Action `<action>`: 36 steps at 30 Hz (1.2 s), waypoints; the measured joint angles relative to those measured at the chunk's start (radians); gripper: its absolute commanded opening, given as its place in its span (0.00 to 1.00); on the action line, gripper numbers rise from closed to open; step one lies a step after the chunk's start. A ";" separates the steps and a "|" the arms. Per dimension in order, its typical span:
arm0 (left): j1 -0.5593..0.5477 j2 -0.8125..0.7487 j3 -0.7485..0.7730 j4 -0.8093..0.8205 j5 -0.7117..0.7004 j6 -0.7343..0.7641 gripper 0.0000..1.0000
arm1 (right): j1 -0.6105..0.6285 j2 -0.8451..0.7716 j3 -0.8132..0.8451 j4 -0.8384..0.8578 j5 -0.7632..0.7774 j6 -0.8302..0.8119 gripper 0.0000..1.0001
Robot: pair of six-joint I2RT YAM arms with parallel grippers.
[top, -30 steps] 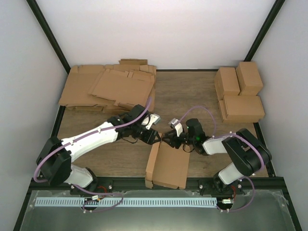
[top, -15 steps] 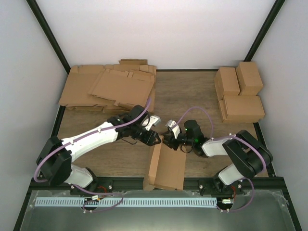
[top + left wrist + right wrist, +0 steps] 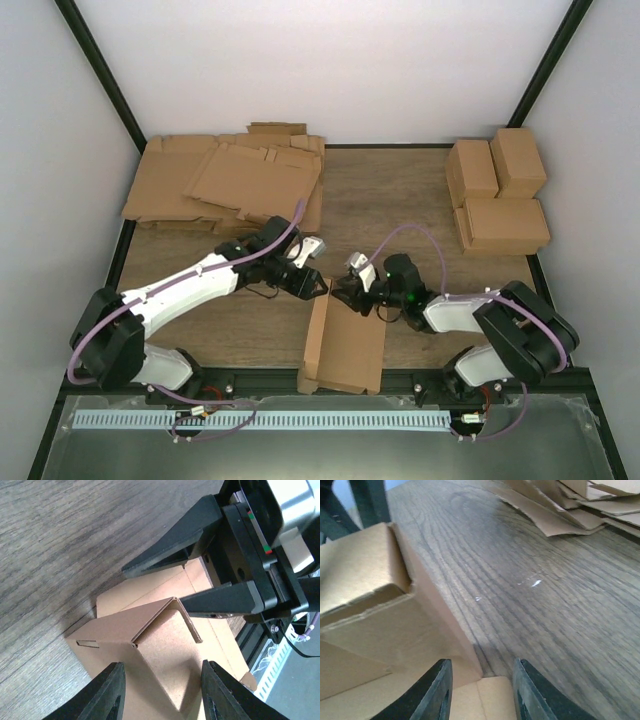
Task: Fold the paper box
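One wooden table (image 3: 400, 190) carries a stack of flat cardboard sheets (image 3: 225, 180) at far left and three folded boxes (image 3: 497, 195) at far right. The paper box (image 3: 345, 345) lies near centre by the arm bases, its long axis running near to far and its left panel raised. At its far end the left gripper (image 3: 161, 665) and right gripper (image 3: 481, 661) face each other, both with fingers spread apart.

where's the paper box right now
In the top view the paper box lies at the near edge of the table, about centre, its far end at the tips of the left gripper and right gripper.
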 measured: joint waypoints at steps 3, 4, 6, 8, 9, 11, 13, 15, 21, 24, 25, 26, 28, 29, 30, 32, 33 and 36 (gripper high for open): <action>0.000 -0.006 -0.009 0.002 0.005 0.000 0.44 | 0.030 -0.002 0.000 0.000 -0.002 -0.011 0.36; 0.001 -0.008 -0.013 0.006 0.006 0.000 0.44 | 0.040 -0.002 0.000 0.000 -0.001 -0.016 0.36; 0.003 -0.014 -0.020 0.011 0.009 0.000 0.44 | 0.062 0.000 0.000 0.000 0.000 -0.027 0.36; 0.005 -0.018 -0.026 0.014 0.012 0.000 0.44 | 0.077 0.008 0.003 -0.002 0.005 -0.036 0.35; 0.006 -0.019 -0.028 0.016 0.013 0.000 0.44 | 0.082 0.015 0.008 -0.004 0.009 -0.039 0.35; 0.006 -0.019 -0.031 0.022 0.016 0.000 0.44 | 0.085 0.026 0.019 -0.005 0.014 -0.045 0.34; 0.006 -0.019 -0.035 0.029 0.018 0.001 0.44 | 0.087 0.033 0.029 -0.005 0.018 -0.049 0.32; 0.006 -0.019 -0.039 0.036 0.020 0.002 0.44 | 0.088 0.039 0.036 -0.002 0.020 -0.055 0.32; 0.008 -0.025 -0.056 0.059 0.023 0.005 0.44 | 0.089 0.104 0.076 0.036 0.018 -0.071 0.29; 0.011 -0.030 -0.064 0.068 0.023 0.006 0.44 | 0.089 0.127 0.081 0.065 0.014 -0.076 0.22; 0.013 -0.032 -0.068 0.070 0.023 0.008 0.44 | 0.089 0.134 0.081 0.078 0.012 -0.077 0.18; 0.014 -0.034 -0.069 0.072 0.023 0.008 0.44 | 0.089 0.140 0.081 0.089 0.010 -0.079 0.15; 0.017 -0.035 -0.070 0.075 0.023 0.008 0.44 | 0.092 0.152 0.082 0.111 0.006 -0.080 0.07; 0.019 -0.035 -0.071 0.075 0.023 0.008 0.44 | 0.096 0.158 0.082 0.122 0.009 -0.080 0.04; 0.020 -0.035 -0.071 0.075 0.023 0.008 0.44 | 0.099 0.164 0.081 0.133 0.015 -0.079 0.02; 0.026 -0.035 -0.071 0.078 0.016 0.009 0.45 | 0.116 0.166 0.081 0.143 0.053 -0.086 0.01; 0.029 -0.036 -0.071 0.076 0.016 0.009 0.47 | 0.128 0.166 0.081 0.147 0.078 -0.085 0.01; 0.035 -0.041 -0.072 0.064 0.010 0.013 0.63 | 0.156 0.160 0.081 0.146 0.153 -0.077 0.01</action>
